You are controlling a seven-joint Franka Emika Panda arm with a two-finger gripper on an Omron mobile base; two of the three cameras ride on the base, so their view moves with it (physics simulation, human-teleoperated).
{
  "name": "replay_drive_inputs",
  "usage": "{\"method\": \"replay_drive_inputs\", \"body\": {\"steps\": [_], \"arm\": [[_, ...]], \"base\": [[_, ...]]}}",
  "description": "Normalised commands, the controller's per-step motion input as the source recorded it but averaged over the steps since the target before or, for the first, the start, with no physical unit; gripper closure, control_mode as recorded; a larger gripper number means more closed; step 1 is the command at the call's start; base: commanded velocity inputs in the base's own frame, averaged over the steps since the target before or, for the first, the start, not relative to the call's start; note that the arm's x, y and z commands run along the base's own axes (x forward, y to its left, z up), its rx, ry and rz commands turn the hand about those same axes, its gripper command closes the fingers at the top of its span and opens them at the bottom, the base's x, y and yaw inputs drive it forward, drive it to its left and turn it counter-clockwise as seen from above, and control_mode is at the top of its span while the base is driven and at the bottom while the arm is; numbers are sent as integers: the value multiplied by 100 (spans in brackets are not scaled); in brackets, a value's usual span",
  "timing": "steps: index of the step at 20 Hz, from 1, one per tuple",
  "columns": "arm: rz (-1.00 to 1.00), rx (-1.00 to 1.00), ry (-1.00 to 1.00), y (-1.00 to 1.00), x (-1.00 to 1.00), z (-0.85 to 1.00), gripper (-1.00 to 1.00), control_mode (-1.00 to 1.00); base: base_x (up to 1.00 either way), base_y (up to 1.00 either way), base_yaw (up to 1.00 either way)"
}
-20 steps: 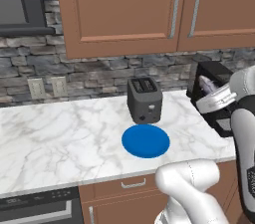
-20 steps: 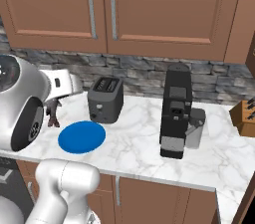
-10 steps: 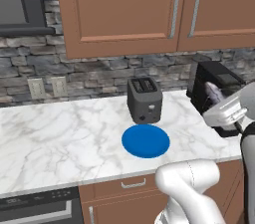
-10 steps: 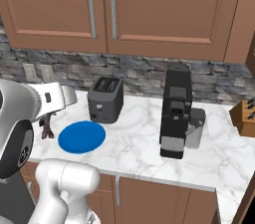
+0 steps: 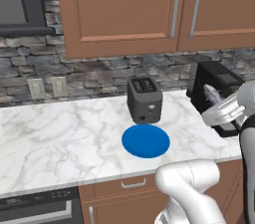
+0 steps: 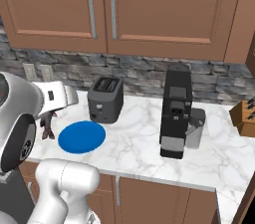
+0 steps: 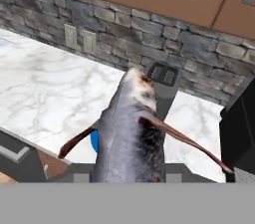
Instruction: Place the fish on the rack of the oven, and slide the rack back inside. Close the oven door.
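Swinging further out since a second ago, the arm now carries the fish (image 7: 132, 133) clear of the blue plate (image 5: 146, 140) on the marble tabletop (image 5: 60, 138). The pincer (image 6: 48, 124) is wide apart around the fish, lifted for transfer to the oven. No readable writing or brand marks show anywhere.

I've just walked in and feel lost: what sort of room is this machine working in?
A kitchen, by the look of it: a toaster and a coffee machine stand on a marble counter, with wooden cupboards above.
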Motion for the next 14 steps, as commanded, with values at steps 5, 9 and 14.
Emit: {"method": "replay_drive_inputs", "body": {"steps": [5,9,14], "arm": [[0,-1,8,0,-72,-19,100,-100],[0,-4,21,13,-32,-2,100,-100],[0,0,28,9,31,0,100,-100]], "base": [[0,0,0],[0,0,0],[0,0,0]]}}
